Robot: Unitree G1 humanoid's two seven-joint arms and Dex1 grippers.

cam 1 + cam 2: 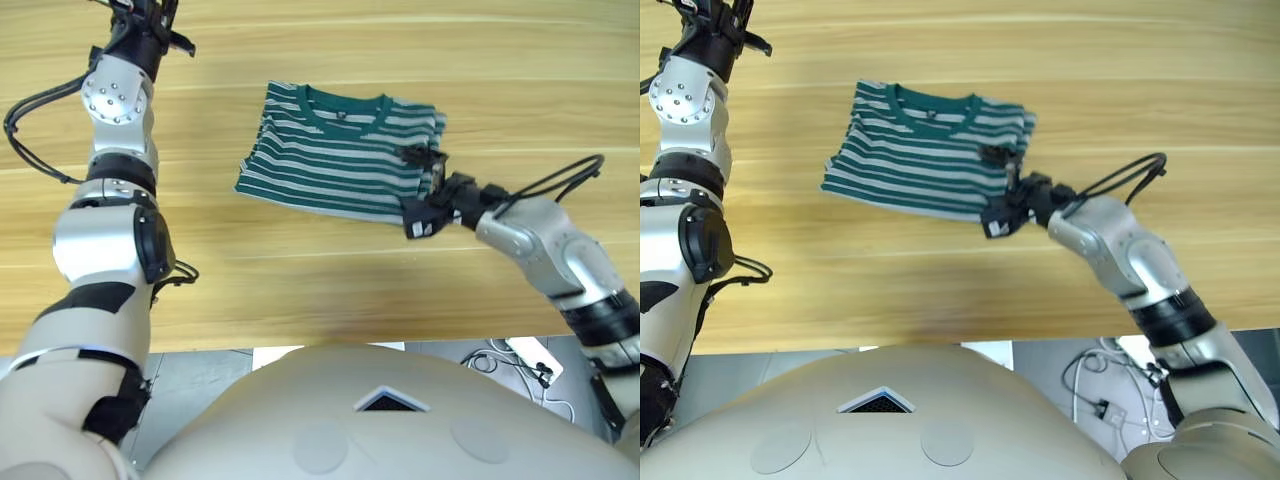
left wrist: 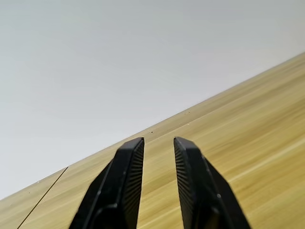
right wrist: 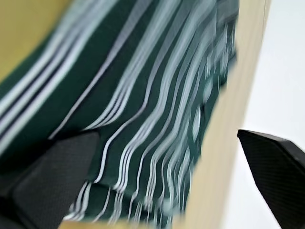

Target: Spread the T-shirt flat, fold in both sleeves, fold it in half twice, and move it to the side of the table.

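Fingers (image 2: 129,186) of the left gripper (image 2: 158,143) stand slightly apart with nothing between them; we see it over the far left part of the bench (image 1: 300,270), well apart from the T-shirt (image 1: 335,150). The T-shirt lies folded into a compact rectangle near the middle of the bench, collar toward the far edge. It is dark green with thin pale stripes and a plain dark green neckband. A small label inside the collar is too small for us to read. The right gripper (image 1: 418,190) is spread wide at the shirt's right edge, one finger on the cloth.
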